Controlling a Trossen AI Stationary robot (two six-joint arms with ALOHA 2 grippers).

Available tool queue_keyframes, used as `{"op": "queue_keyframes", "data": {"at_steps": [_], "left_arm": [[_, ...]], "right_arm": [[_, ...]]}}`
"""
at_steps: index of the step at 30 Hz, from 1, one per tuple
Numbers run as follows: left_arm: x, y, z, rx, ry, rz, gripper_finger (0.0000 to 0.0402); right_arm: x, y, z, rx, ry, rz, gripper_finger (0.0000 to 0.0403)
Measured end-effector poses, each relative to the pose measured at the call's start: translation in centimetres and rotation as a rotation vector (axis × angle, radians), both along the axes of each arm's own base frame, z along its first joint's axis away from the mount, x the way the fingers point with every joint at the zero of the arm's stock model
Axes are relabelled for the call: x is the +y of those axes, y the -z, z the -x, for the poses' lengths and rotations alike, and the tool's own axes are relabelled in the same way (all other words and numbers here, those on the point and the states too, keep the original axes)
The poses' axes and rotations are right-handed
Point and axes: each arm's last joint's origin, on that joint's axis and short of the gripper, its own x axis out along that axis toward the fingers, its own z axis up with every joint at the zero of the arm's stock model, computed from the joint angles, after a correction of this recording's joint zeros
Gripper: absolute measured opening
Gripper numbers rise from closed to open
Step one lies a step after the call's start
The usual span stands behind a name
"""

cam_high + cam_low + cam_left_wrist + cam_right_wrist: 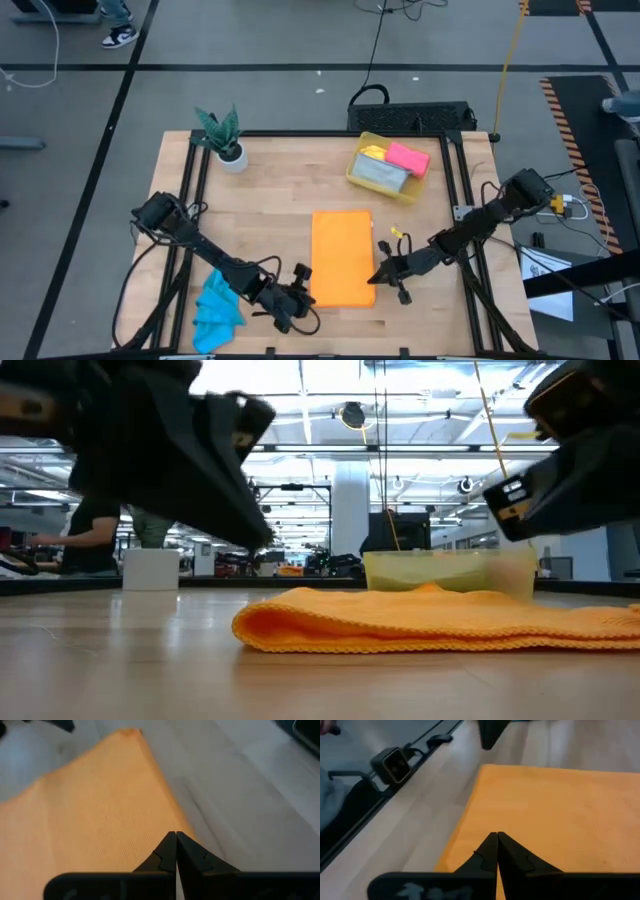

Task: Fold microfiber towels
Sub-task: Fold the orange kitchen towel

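An orange towel (342, 255) lies flat on the table's middle as a long folded rectangle; the low view shows its rounded fold (250, 625) resting on the wood. My left gripper (303, 280) is shut at the towel's near left edge, its tips (176, 836) over that edge. My right gripper (375, 278) is shut at the towel's near right edge, its tips (497, 836) over the cloth. In the low view both grippers hang above the towel, clear of it. A bright blue towel (217, 310) lies crumpled at the near left.
A translucent yellow bin (362, 170) at the far right holds a pink towel (408, 157), a grey towel (382, 174) and a yellow towel (373, 152). A potted plant (224, 140) stands at the far left. Bare wood lies between the plant and the orange towel.
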Motion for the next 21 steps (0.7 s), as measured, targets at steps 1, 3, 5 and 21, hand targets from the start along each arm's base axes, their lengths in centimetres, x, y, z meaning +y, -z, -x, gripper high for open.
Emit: {"op": "queue_keyframes", "data": {"at_steps": [1, 3, 5, 21], "left_arm": [[-0.1, 0.0, -0.1, -0.012, 0.007, -0.001, 0.0008], [-0.1, 0.2, -0.2, -0.015, 0.016, -0.006, 0.0017], [0.0, 0.6, -0.5, -0.005, 0.034, -0.003, 0.0036], [-0.9, 4.0, -0.4, 0.065, 0.171, -0.083, 0.0185]], "right_arm": [[0.3, 0.0, 0.2, -0.002, -0.013, 0.001, 0.0000], [1.1, -0.1, 0.4, 0.011, -0.044, 0.011, 0.0000], [1.8, -0.3, 0.4, 0.015, -0.069, 0.009, 0.0000], [4.0, -1.1, 1.0, -0.015, -0.149, -0.011, 0.0000]]}}
